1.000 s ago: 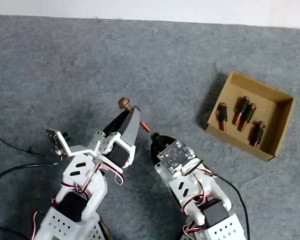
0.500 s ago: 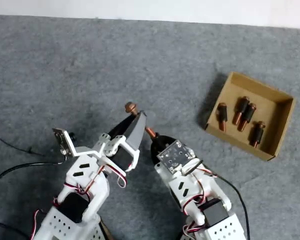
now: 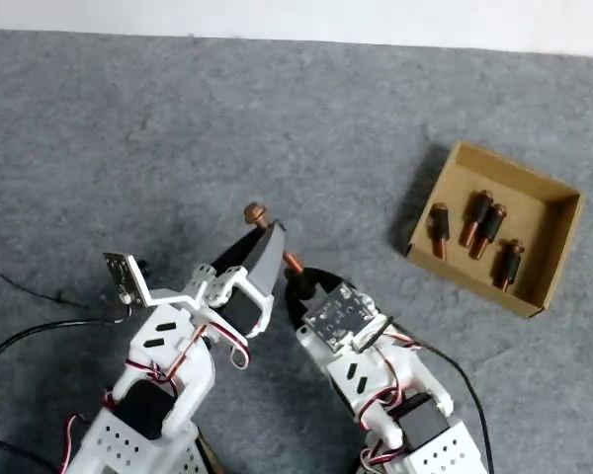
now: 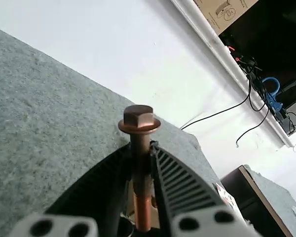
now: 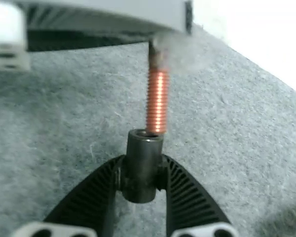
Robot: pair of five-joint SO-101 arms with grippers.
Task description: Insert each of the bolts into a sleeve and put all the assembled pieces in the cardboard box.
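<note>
Now, bolt (image 4: 139, 170): clamped in my left gripper (image 4: 140, 153), swung nearer.
sleeve (image 5: 143, 165): pinched by my right gripper (image 5: 141, 173), raised to the bolt's tip; insertion seems next.

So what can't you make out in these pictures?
- Left wrist view: tip of the copper-coloured metal bolt, behind the left end effector.
- Right wrist view: the bolt's head, behind that end effector; whether it has entered the black cylindrical sleeve.
- High view: the sleeve, lost against the black right end effector.
</note>
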